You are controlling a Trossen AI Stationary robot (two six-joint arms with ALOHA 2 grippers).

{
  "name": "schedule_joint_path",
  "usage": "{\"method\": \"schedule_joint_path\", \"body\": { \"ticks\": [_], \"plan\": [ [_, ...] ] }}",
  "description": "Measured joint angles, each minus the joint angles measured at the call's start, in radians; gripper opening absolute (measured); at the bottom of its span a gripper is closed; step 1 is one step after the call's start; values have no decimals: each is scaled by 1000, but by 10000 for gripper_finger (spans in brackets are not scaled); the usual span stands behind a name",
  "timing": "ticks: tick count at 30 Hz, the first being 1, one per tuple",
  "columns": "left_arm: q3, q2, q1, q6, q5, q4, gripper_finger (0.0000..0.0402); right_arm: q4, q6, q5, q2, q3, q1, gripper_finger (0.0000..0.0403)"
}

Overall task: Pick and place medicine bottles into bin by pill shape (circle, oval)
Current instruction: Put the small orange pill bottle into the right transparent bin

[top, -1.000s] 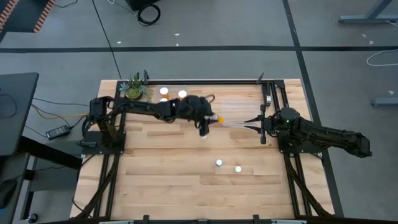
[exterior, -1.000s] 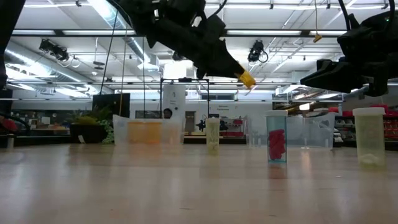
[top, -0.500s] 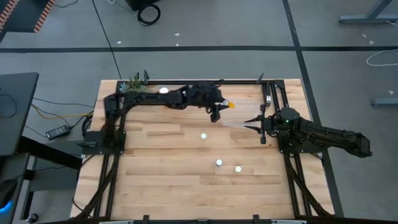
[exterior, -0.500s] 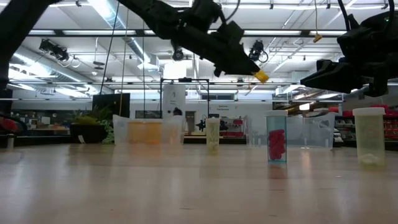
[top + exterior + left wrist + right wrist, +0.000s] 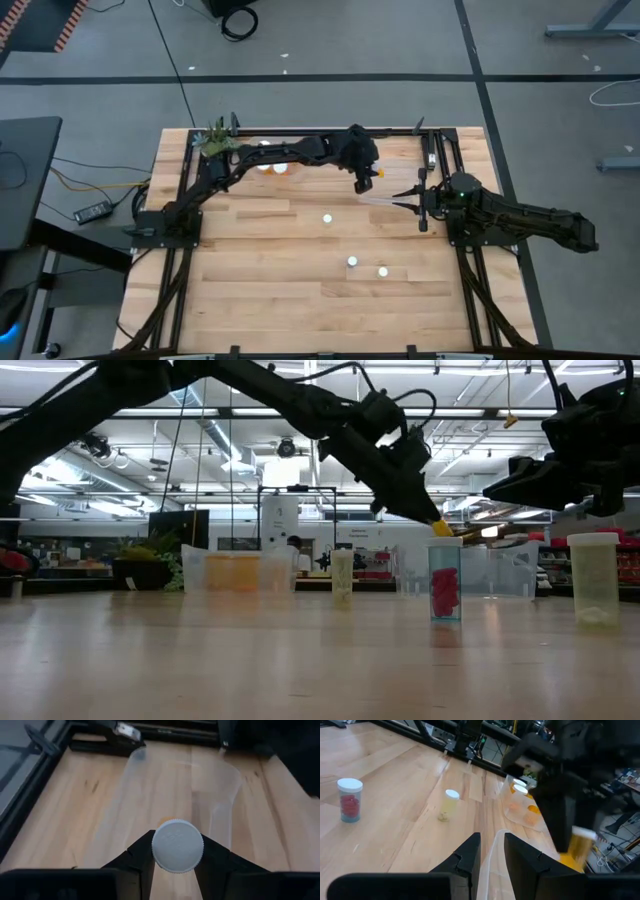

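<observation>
My left gripper (image 5: 364, 180) is shut on a medicine bottle with an orange body (image 5: 440, 528) and a white cap (image 5: 177, 845). It holds the bottle in the air over a clear bin (image 5: 180, 785) that lies at the table's right middle (image 5: 378, 200). My right gripper (image 5: 408, 202) is part open above this bin's wall (image 5: 492, 851). Three more bottles stand upright on their bases on the table (image 5: 327, 217) (image 5: 352, 262) (image 5: 383, 271). One of them holds red pills (image 5: 445, 582). My left gripper pinches the bottle just below its white cap (image 5: 177, 845), one finger (image 5: 142, 851) on each side. The fingers slant down from above, and the bottle's orange body hangs below them, clear of the table. My right gripper holds nothing between its two fingers (image 5: 470, 854). It comes level from the table's right side. The bin lies on the table.
A second clear bin with several orange bottles (image 5: 270, 158) stands at the far left, next to a small green plant (image 5: 213, 140). A black frame rail (image 5: 330, 130) runs along the far edge. The near half of the table is bare wood but for two standing bottles.
My left gripper has carried the orange bottle from the table's middle toward the far edge, then toward the right edge. It has then tipped down over the clear bin. The bottle stays between the fingers.
</observation>
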State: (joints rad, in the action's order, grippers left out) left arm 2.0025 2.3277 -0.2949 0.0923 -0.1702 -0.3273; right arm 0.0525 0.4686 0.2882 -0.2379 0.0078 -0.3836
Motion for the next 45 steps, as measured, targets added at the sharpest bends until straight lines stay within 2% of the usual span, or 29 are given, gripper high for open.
{"method": "schedule_joint_path", "body": {
  "ticks": [5, 13, 17, 31, 36, 41, 45],
  "plan": [
    [24, 33, 12, 3, 1, -88, 118, 0, 0, 0, -3, 0, 0, 93],
    [23, 44, 27, 46, 2, -99, 125, 0, 0, 0, -5, 0, 0, 93],
    [23, 43, 26, 77, 37, -61, 120, 0, 0, 0, -5, 0, 0, 93],
    [31, 44, 8, 76, 38, 91, 115, 0, 0, 0, -5, 0, 0, 93],
    [150, 128, 1, 60, 28, 52, 119, 0, 0, 0, -5, 0, 0, 93],
    [347, 251, 14, 76, 8, -124, 117, 0, 0, 0, -5, 0, 0, 93],
    [330, 265, 16, 77, 5, -180, 119, 0, 0, 0, -5, 0, 0, 93]
  ]
}}
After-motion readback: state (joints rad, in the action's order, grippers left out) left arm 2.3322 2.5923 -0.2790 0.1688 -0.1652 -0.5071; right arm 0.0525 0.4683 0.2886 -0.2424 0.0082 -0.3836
